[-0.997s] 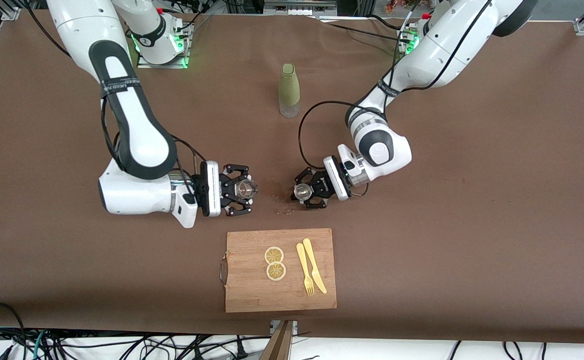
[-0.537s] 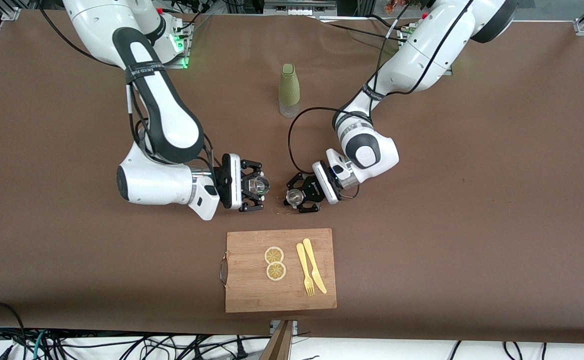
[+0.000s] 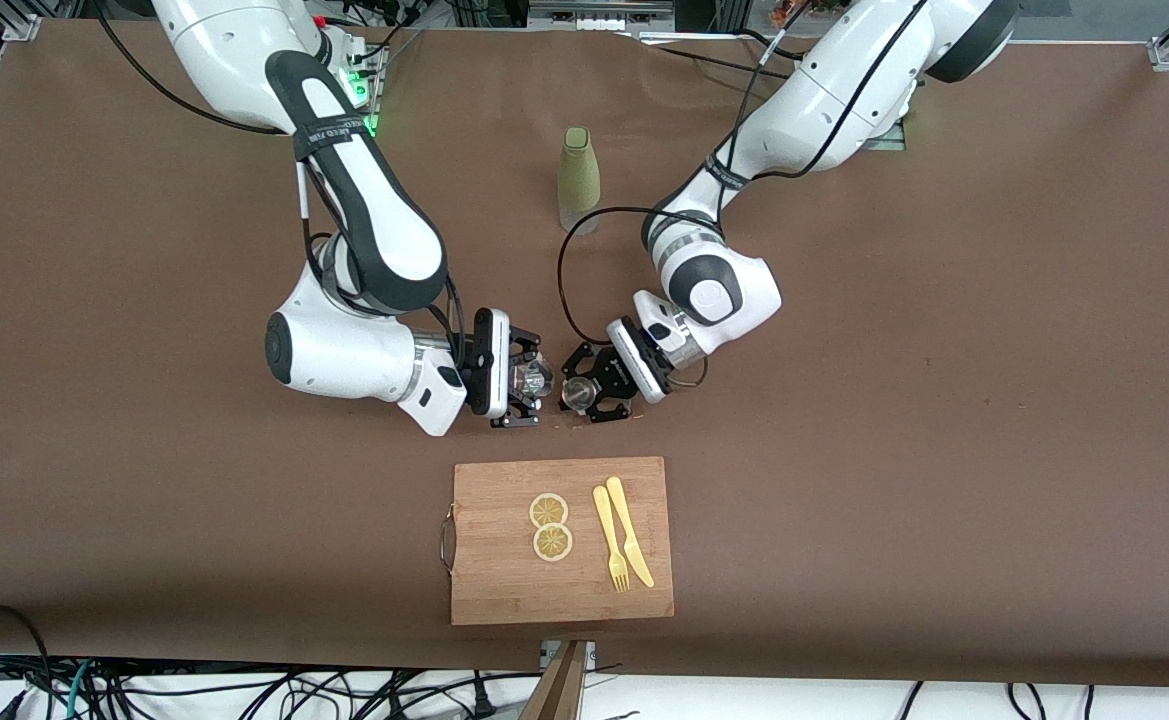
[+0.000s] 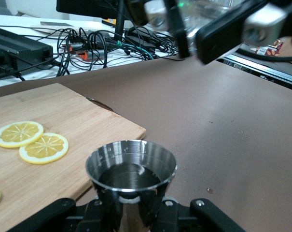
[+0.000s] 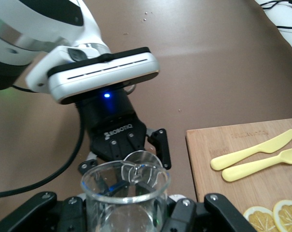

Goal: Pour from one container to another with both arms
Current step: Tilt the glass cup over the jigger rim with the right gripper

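My left gripper (image 3: 580,391) is shut on a small metal cup (image 3: 576,393), held upright with its mouth up; in the left wrist view the cup (image 4: 131,166) sits just above the gripper (image 4: 130,205). My right gripper (image 3: 527,379) is shut on a clear glass beaker (image 3: 534,377), also upright, whose rim (image 5: 125,186) shows in the right wrist view above the gripper (image 5: 126,215). The two containers hang side by side, almost touching, over the brown table just above the cutting board's upper edge. I cannot see what is in either container.
A wooden cutting board (image 3: 504,580) lies nearer the front camera, carrying two lemon slices (image 3: 550,526) and a yellow fork and knife (image 3: 622,545). A green-sleeved bottle (image 3: 578,180) stands farther back, between the arms. Small drops of liquid lie under the cups.
Both arms have swung inward toward the table's middle. The beaker and the metal cup have come much closer together, and each stays gripped.
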